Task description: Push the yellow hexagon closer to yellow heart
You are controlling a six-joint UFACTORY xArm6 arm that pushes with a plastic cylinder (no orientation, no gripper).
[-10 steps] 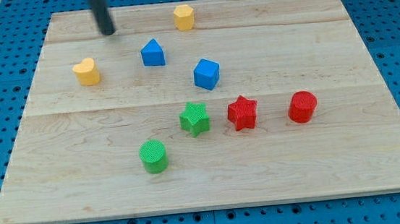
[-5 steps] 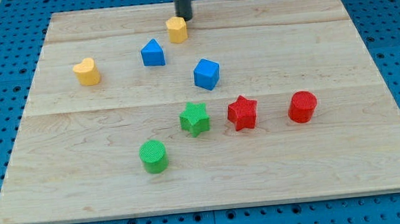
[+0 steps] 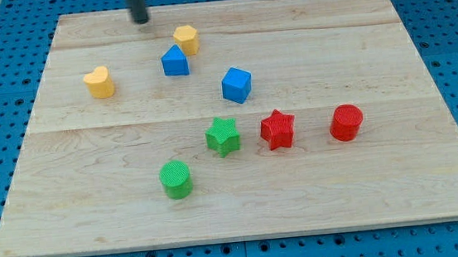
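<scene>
My tip (image 3: 141, 20) sits near the tabletop's (image 3: 383, 181) top edge, up and to the view's left of the yellow hexagon (image 3: 187, 39) and clear of it, touching no block. There are no fingers here to be wide or narrow, only the bare rod end, and it holds nothing. The hexagon lies just beside the blue block (image 3: 175, 61), up and to its right, perhaps touching its top corner; I cannot tell for sure. The yellow heart (image 3: 99, 81) stands well apart at the view's left, lower than the hexagon, with the blue block roughly between the two. So the job looks part done at best: a clear stretch of bare wood separates hexagon and heart. What is left, as I judge it, is to bring the tip round to the hexagon's right side and push it leftward, passing above the blue block so as not to drag that one along. The blue cube (image 3: 237, 84), green star (image 3: 223, 136), green cylinder (image 3: 176, 179), red star (image 3: 278, 128) and red cylinder (image 3: 346, 122) lie lower down, out of the way.
</scene>
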